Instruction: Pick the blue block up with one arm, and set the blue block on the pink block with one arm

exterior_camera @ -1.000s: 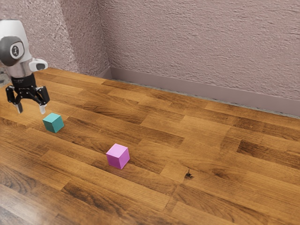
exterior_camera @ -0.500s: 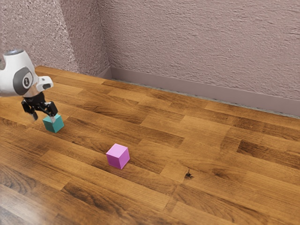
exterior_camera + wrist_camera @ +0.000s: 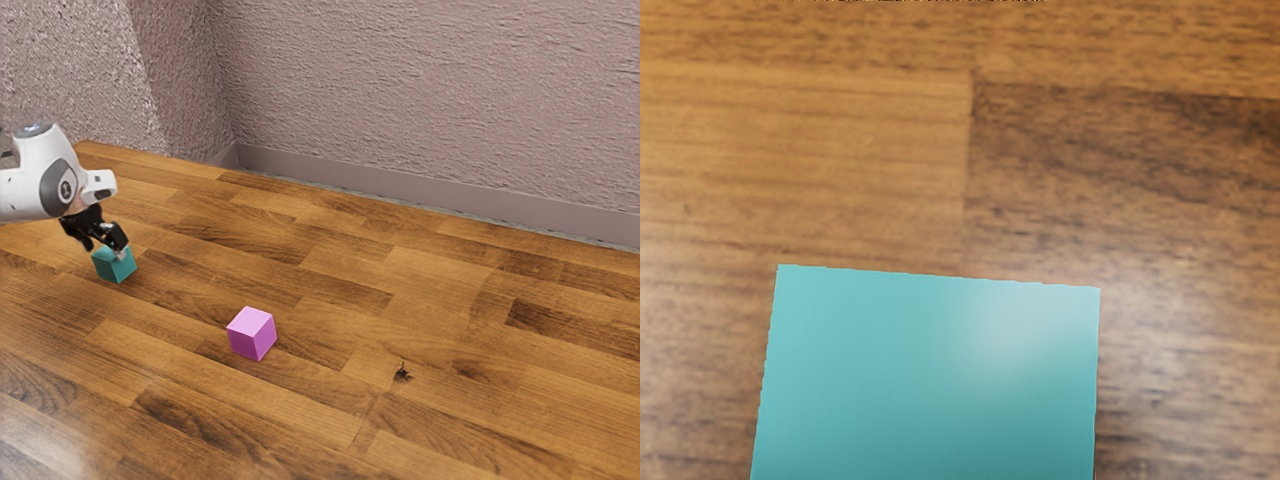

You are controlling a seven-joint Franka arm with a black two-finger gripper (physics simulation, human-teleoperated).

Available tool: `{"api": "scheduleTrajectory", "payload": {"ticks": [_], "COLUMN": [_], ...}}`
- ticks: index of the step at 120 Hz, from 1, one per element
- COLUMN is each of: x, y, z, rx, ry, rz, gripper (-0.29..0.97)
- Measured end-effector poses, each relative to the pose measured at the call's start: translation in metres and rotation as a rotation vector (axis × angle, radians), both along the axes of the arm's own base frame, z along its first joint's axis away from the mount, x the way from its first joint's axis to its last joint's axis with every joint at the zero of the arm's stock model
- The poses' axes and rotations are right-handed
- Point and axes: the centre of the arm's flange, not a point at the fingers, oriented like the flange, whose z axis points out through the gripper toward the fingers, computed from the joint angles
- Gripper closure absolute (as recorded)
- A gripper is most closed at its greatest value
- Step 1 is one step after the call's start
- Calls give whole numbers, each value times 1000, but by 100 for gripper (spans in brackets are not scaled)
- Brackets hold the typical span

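The blue block [image 3: 118, 267], teal in colour, sits on the wooden surface at the exterior view's left. My gripper [image 3: 101, 243] has come down onto its top, fingers open and set to either side of its upper part; the hand hides the block's top edge. In the wrist view the blue block [image 3: 930, 380] lies flat just under the hand, large and close. The pink block [image 3: 251, 333] stands alone on the wood, well to the right of the blue one and nearer the front.
A small dark mark [image 3: 402, 373] shows on the planks right of the pink block. A rough pinkish wall [image 3: 420, 90] with a grey skirting [image 3: 430, 190] closes the back. Bare wood [image 3: 450, 300] stretches to the right.
My arm has swung toward the blue block and dropped from above and left of it down onto its top. Both blocks stay where they were.
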Motion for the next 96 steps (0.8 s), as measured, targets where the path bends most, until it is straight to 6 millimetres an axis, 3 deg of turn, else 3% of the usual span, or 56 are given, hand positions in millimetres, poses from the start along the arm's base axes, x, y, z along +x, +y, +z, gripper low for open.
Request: {"api": "scheduleTrajectory", "payload": {"ticks": [46,76,96], "x": [15,16,16], "y": [14,17,17], "z": [-24,-23,-22], "rx": [-3,-3,5], "ry": [-35,-62,-69], "rz": [-79,-95,-107], "gripper": [3,26,32]}}
